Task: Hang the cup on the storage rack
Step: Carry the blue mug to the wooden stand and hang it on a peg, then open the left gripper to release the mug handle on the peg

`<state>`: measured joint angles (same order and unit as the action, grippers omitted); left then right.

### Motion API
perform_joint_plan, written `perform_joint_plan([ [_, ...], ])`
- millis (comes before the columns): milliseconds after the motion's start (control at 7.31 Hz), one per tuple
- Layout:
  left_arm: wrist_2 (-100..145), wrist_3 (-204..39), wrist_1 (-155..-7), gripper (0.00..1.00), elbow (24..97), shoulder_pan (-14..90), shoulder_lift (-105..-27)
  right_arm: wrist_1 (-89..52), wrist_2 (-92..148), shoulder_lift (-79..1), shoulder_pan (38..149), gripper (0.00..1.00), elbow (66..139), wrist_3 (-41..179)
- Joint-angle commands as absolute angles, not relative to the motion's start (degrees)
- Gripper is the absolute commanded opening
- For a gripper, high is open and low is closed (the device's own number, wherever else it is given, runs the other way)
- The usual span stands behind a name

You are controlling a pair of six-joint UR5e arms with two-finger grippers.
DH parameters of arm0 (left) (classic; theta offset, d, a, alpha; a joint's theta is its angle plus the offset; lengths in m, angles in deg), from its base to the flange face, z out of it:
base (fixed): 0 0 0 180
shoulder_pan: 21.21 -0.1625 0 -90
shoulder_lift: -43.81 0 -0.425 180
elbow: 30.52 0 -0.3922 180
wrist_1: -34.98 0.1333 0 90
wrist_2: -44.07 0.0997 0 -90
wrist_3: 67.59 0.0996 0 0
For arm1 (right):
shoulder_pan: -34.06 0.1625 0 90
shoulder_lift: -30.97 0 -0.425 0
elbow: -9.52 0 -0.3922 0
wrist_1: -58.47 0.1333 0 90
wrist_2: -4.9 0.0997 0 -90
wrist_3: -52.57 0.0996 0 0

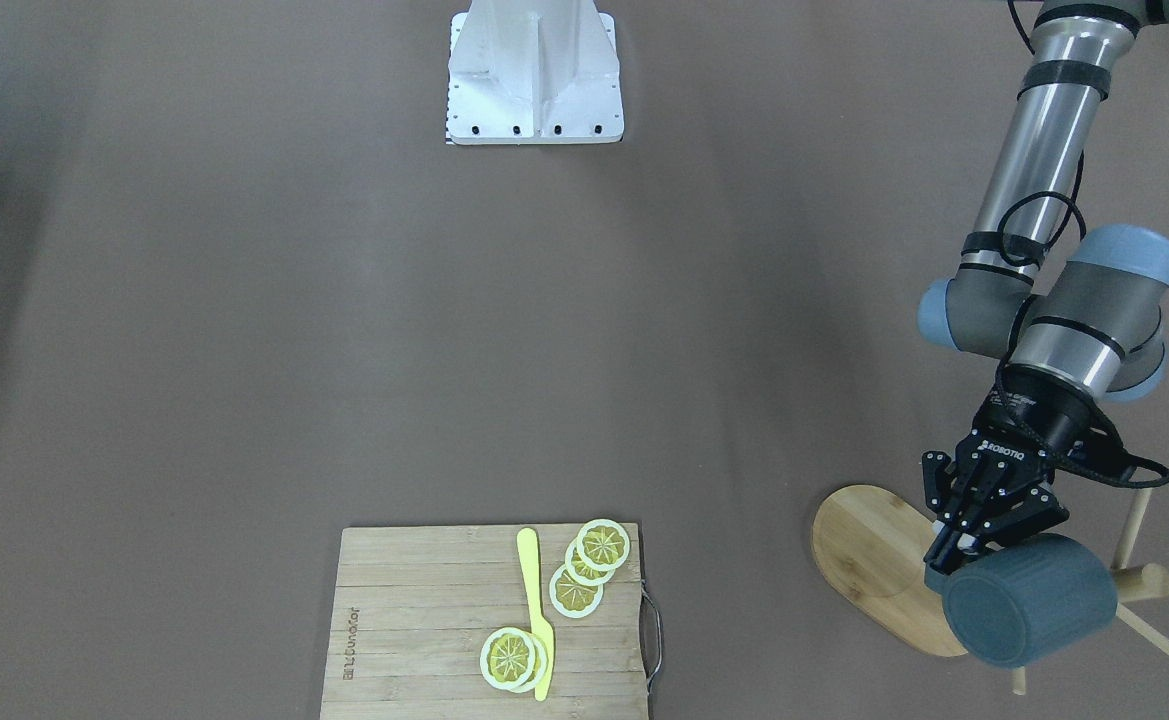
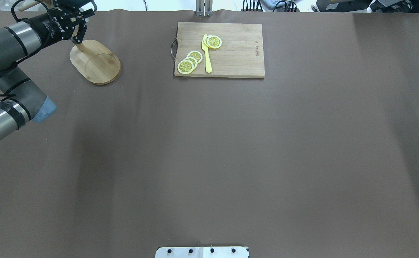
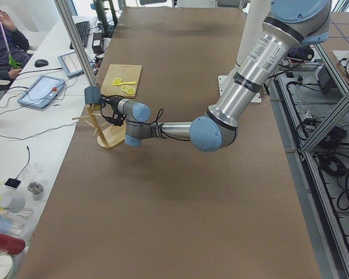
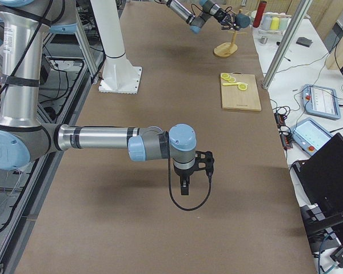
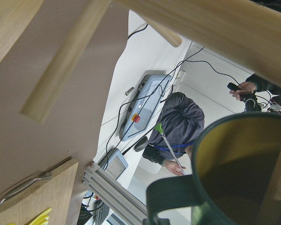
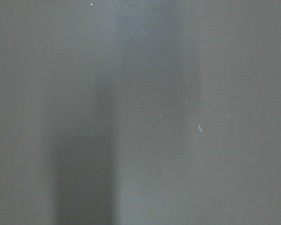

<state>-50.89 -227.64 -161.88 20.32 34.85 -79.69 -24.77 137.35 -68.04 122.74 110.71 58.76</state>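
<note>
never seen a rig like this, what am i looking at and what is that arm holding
Two robot arms work at a brown table, filmed from across it, overhead, both ends and each wrist. The left gripper is closed on a dark blue-grey mug, held sideways by the pegs of a light bamboo mug tree. Also on the table: a slatted wooden cutting board with yellow lemon slices and a yellow plastic knife. The right gripper hangs above the table, away from them.
</note>
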Motion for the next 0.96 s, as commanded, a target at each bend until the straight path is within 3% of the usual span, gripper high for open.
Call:
perform_joint_plan([
  [0, -51.02, -227.64, -163.65, 0.0, 19.05, 34.78, -79.06, -24.77, 137.35, -68.08, 122.74, 1.0, 110.94, 58.9],
  [821, -50.32, -227.64, -163.83, 0.0, 17.9, 34.42, -79.06, -24.77, 137.35, -68.08, 122.74, 1.0, 110.94, 58.9],
])
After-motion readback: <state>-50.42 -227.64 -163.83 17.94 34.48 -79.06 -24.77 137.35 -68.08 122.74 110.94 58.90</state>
